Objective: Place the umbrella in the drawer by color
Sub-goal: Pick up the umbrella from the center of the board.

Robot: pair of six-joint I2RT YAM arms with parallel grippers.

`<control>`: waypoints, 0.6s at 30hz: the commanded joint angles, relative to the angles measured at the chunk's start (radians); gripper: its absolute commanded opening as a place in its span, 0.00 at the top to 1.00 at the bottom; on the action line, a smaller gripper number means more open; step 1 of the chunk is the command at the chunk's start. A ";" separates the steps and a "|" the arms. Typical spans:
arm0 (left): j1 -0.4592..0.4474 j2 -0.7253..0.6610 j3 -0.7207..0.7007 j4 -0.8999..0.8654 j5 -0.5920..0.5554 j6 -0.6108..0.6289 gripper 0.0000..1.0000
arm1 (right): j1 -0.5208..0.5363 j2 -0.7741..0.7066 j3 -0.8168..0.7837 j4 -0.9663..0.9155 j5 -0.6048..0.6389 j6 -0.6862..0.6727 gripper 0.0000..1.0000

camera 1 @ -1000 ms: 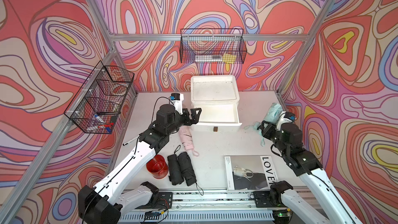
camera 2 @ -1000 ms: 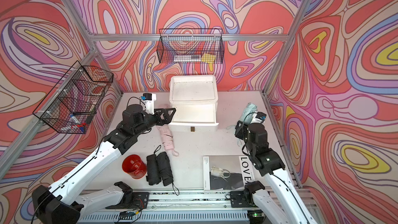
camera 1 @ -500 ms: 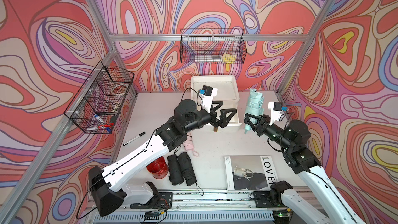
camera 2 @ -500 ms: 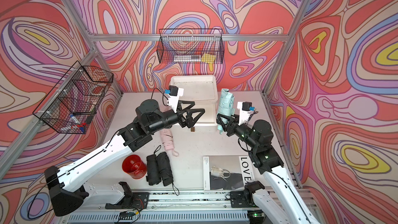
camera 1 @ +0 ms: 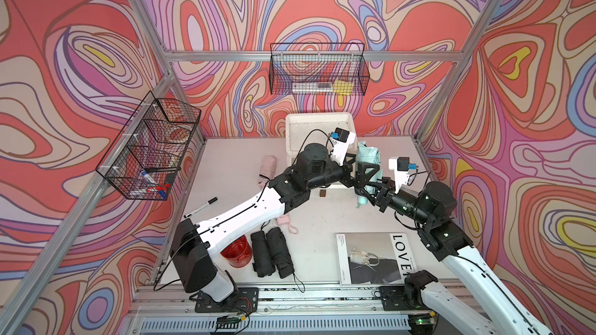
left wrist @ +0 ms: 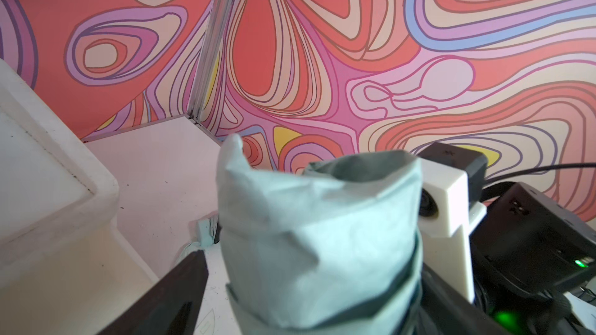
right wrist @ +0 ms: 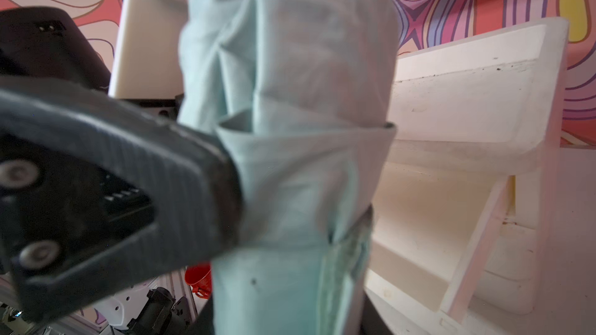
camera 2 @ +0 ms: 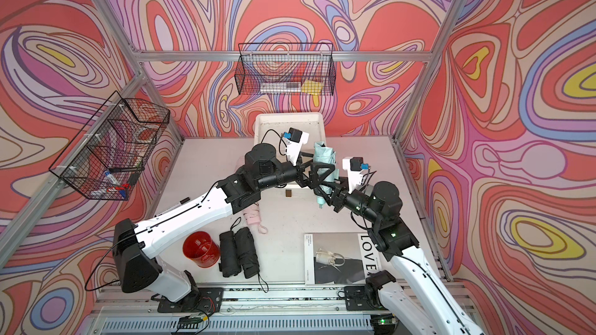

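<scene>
Mint-green, the folded umbrella (camera 1: 367,154) stands nearly upright above the desk (camera 1: 238,162), just beside the white drawer unit (camera 1: 292,133), its lower part clamped in the right hand (camera 1: 371,190). The left hand (camera 1: 367,174) straddles its middle, spread wide; in the left wrist view one finger (left wrist: 180,291) stands clear of the fabric, so it grips nothing yet. This looks like a hand-over. The left should close squarely on the thick rolled part, above the right's hold, and the right should release only once that grip is firm, lest the umbrella tip.
</scene>
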 commanded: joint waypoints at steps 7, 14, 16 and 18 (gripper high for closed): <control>0.000 0.033 0.095 -0.072 -0.082 0.063 0.53 | 0.018 0.018 -0.034 0.126 -0.014 -0.018 0.58; 0.130 0.118 0.330 -0.274 0.003 0.106 0.72 | 0.020 0.001 -0.053 0.083 0.038 -0.075 0.32; 0.186 0.171 0.490 -0.404 0.022 0.164 0.72 | 0.019 -0.001 -0.050 0.042 0.100 -0.093 0.26; 0.210 0.231 0.645 -0.539 -0.007 0.317 0.72 | 0.020 -0.021 -0.062 0.037 0.147 -0.088 0.25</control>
